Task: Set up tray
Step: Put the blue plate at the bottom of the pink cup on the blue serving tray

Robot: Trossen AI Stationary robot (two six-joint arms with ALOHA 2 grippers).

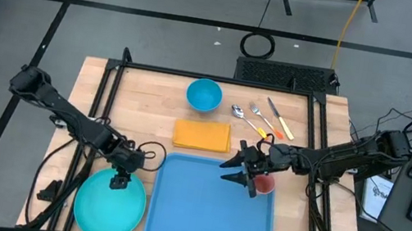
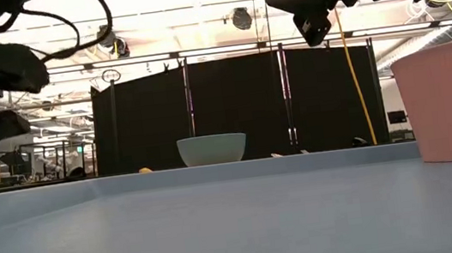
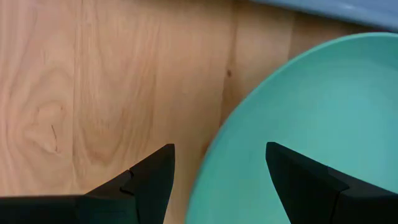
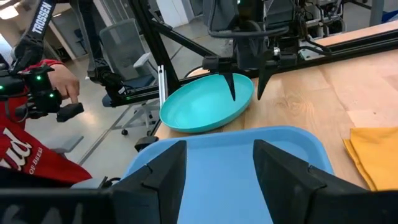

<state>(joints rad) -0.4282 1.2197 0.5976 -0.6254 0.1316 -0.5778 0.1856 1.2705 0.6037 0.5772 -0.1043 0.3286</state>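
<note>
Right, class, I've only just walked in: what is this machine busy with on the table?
A two-armed robot is laying out a meal tray. The blue tray lies at the near middle of the wooden table, with a pink cup already standing on it. The right gripper hovers open above the tray beside that cup, holding nothing. The left gripper is open over the rim of the teal plate, which lies left of the tray. A bowl, yellow napkin and cutlery wait behind the tray.

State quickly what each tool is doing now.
Left tool: open, straddling the teal plate rim.
Right tool: open, empty, above the blue tray.
</note>
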